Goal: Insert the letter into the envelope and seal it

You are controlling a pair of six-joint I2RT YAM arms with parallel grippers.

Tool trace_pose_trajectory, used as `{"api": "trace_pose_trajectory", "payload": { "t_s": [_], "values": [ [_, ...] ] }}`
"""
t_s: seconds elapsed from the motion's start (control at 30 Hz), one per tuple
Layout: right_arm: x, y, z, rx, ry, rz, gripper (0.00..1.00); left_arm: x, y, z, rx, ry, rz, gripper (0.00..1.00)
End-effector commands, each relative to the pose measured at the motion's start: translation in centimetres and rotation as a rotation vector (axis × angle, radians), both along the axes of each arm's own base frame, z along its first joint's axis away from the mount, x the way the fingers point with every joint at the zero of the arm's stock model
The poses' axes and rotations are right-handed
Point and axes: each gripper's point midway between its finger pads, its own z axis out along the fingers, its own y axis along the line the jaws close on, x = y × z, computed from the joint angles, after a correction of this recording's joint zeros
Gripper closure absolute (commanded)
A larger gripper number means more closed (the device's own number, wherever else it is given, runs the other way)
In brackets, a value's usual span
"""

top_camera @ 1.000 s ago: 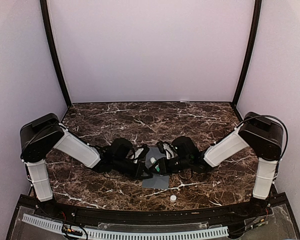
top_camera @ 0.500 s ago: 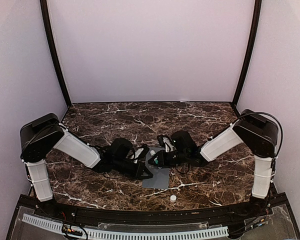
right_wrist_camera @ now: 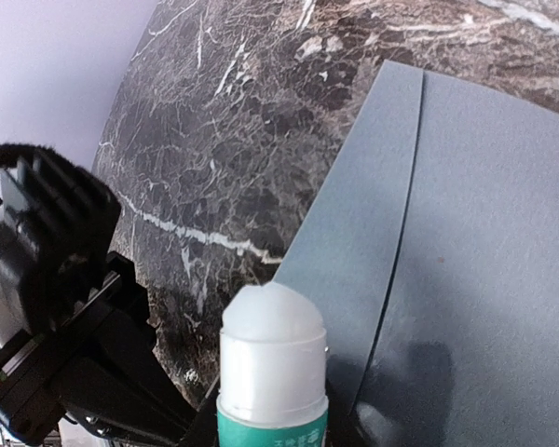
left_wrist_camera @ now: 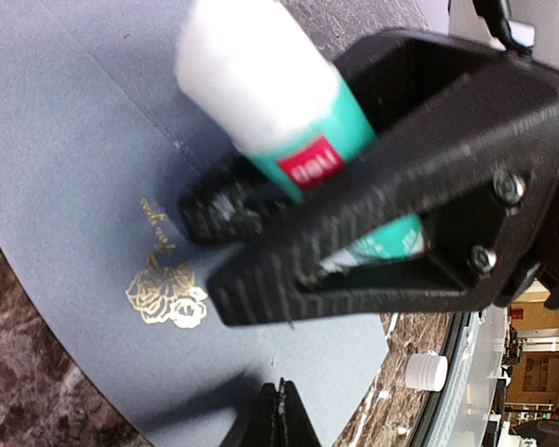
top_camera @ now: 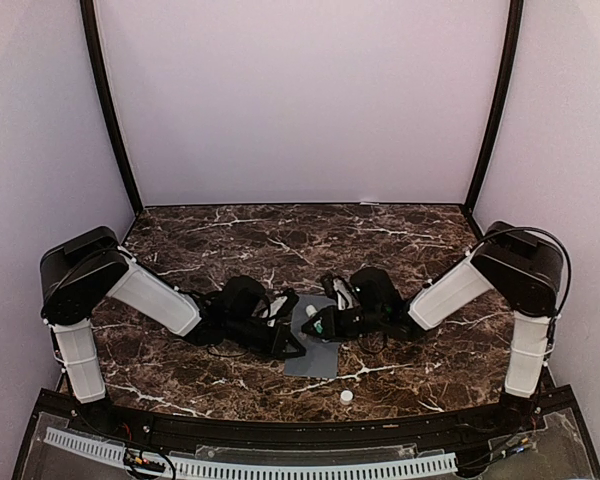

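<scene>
The right gripper [top_camera: 318,322] now sits over the far half of the envelope [top_camera: 315,362], farther from the envelope's near edge than a second ago, when it hung over the envelope's middle. Half a second ago it reached further still toward the envelope's far left corner. It now lies slightly back to the right and nearer. The glue stick [top_camera: 311,312] in its jaws shifts with it: its white tip, earlier over the envelope's left middle, now lies over the far left part. The right arm [top_camera: 450,292] leans a touch more toward the envelope than a second ago.
</scene>
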Motion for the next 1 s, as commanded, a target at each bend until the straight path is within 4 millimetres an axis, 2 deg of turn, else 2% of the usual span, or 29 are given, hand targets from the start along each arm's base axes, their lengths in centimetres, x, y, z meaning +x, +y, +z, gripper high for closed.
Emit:
{"api": "trace_pose_trajectory", "payload": {
  "t_s": [0.0, 0.3, 0.57, 0.8, 0.97],
  "values": [
    [-3.4, -1.2, -2.6, -0.074, 0.090, 0.023, 1.00, -0.6, 0.9, -1.3, 0.061, 0.013, 0.001, 1.00],
    [-3.0, -0.5, -2.1, -0.071, 0.076, 0.026, 1.00, -0.5, 1.0, -1.3, 0.068, 0.012, 0.003, 1.00],
    [-0.4, -2.1, -3.1, -0.114, 0.072, -0.068, 1.00, -0.6, 1.2, -1.4, 0.069, 0.011, 0.003, 1.00],
    [1.9, -1.9, -3.5, -0.142, 0.038, -0.087, 1.00, -0.7, 1.2, -1.3, 0.067, 0.012, 0.001, 1.00],
    [2.2, -1.8, -3.1, -0.133, 0.028, -0.079, 1.00, -0.7, 1.1, -1.2, 0.063, 0.009, 0.000, 1.00]
  ]
}}
